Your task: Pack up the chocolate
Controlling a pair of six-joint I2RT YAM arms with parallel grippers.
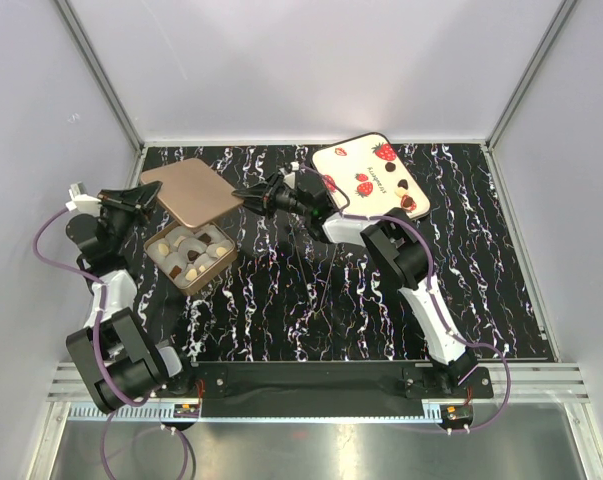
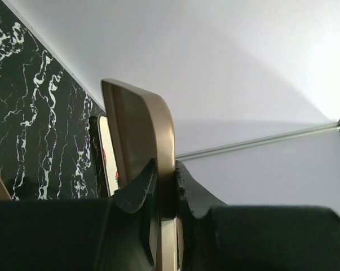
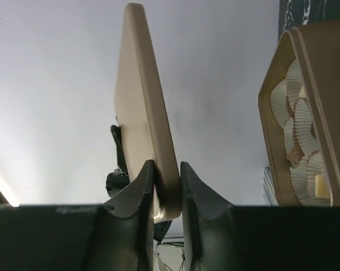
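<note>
A flat brown lid [image 1: 191,190] is held off the table, just behind an open brown box [image 1: 209,273]. The box holds several dark and creamy white chocolates [image 1: 189,255] in paper cups. My left gripper [image 1: 149,192] is shut on the lid's left corner, and the lid's edge [image 2: 138,124] runs between its fingers [image 2: 165,164]. My right gripper [image 1: 246,197] is shut on the lid's right corner [image 3: 141,101], pinched at its fingertips [image 3: 167,164]. The box [image 3: 305,113], with a white chocolate piece [image 3: 322,183], shows at the right of the right wrist view.
A cream tray [image 1: 356,160] printed with strawberries lies at the back right, tilted, with two or three loose chocolate pieces [image 1: 409,201] on its right part. The right arm reaches across the tray's left side. Grey walls enclose the black marbled table [image 1: 311,300].
</note>
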